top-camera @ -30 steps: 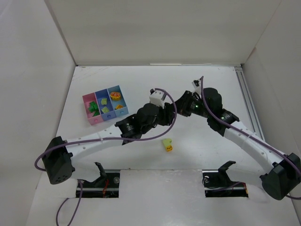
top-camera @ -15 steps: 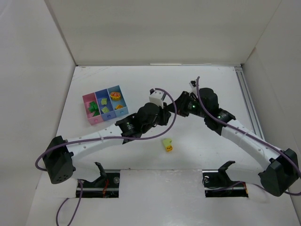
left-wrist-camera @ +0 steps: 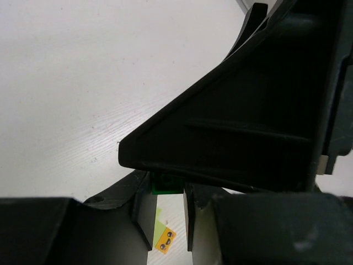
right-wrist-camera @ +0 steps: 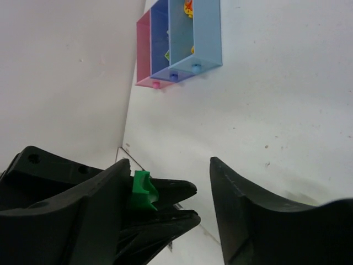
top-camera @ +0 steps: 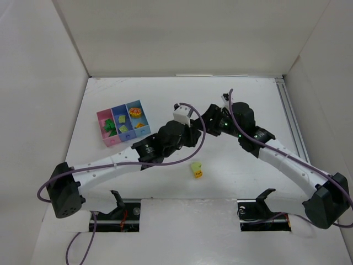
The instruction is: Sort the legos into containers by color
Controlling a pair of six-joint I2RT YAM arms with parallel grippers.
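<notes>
No readable writing or brand anywhere. White table (top-camera: 248, 99), white walls (top-camera: 182, 33) round it, metal rail (top-camera: 289, 116) along the R edge. The grippers meet mid-table. L gripper (left-wrist-camera: 167, 190) is pinched on a green brick (left-wrist-camera: 166, 184) at its tips. R gripper (right-wrist-camera: 168, 161) is spread wide w/ nothing held, one finger just beside that brick. Top view hides the green brick; only the wrist cams show it. Boxes (right-wrist-camera: 196, 33) sit back-left, pink + 2 blue, bricks inside. Yellow-orange brick (top-camera: 196, 170) lies loose on the table nearer the bases.
</notes>
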